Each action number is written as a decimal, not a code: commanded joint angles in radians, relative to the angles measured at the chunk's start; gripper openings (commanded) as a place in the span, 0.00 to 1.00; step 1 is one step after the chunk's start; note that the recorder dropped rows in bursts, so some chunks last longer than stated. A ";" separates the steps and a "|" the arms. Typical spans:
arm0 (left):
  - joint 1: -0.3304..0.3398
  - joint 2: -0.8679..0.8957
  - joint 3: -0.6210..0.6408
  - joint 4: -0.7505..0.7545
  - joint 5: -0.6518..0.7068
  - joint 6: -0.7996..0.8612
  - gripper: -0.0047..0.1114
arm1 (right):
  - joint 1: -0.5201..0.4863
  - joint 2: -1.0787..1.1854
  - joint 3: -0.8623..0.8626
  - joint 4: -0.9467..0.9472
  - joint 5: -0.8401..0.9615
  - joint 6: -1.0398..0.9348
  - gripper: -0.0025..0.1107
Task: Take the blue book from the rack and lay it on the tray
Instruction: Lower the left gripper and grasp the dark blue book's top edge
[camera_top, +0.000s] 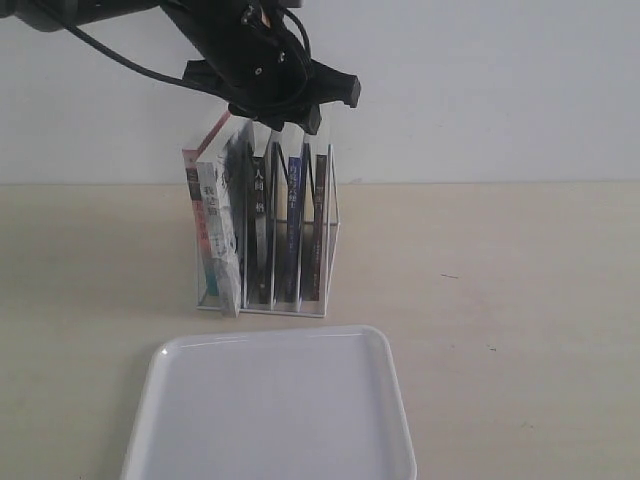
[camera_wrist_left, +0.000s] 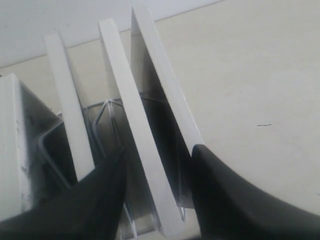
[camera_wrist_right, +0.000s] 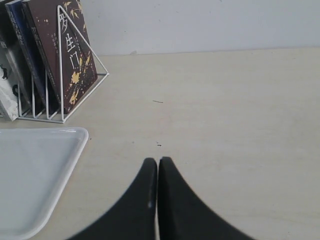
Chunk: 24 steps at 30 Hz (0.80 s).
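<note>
Item 1. Left gripper (camera_wrist_left: 157, 150): we found it poised directly over the rack (camera_top: 332, 230), pointing down. Its arm (camera_top: 120, 15) reached in from the upper left of the exterior view, with a black cable trailing along it. The two black fingers (camera_wrist_left: 95, 200) stood spread apart. In the left wrist view the white top edges of two books lay in the gap between them. We could not tell whether either finger touched a book.

Item 2. Right gripper (camera_wrist_right: 158, 162): we recorded it low over the bare table (camera_top: 520, 300), well to the side of the rack, with its fingers pressed together on nothing.

Item 3. Blue book (camera_top: 293, 200): we noted it standing upright in its slot in the rack, third from the left in the exterior view, below the left gripper.

Item 4. Neighbouring volumes: a black-spined book (camera_top: 258, 205) stood just to the left of the blue book. A pink-and-teal book (camera_top: 207, 215) leaned at the rack's left end. A dark brown book with gold lettering (camera_wrist_right: 67, 50) filled the outermost right slot.

Item 5. Tray (camera_top: 270, 420): white, lying flat on the table just in front of the rack, with nothing on it.
</note>
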 joint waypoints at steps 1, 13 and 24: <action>-0.009 0.005 -0.007 0.004 -0.008 -0.027 0.38 | -0.001 -0.005 0.000 -0.006 -0.003 -0.003 0.02; -0.009 0.005 -0.007 0.002 -0.014 -0.039 0.38 | -0.001 -0.005 0.000 -0.006 -0.003 -0.003 0.02; -0.009 0.008 -0.007 0.002 -0.003 -0.038 0.38 | -0.001 -0.005 0.000 -0.006 -0.003 -0.003 0.02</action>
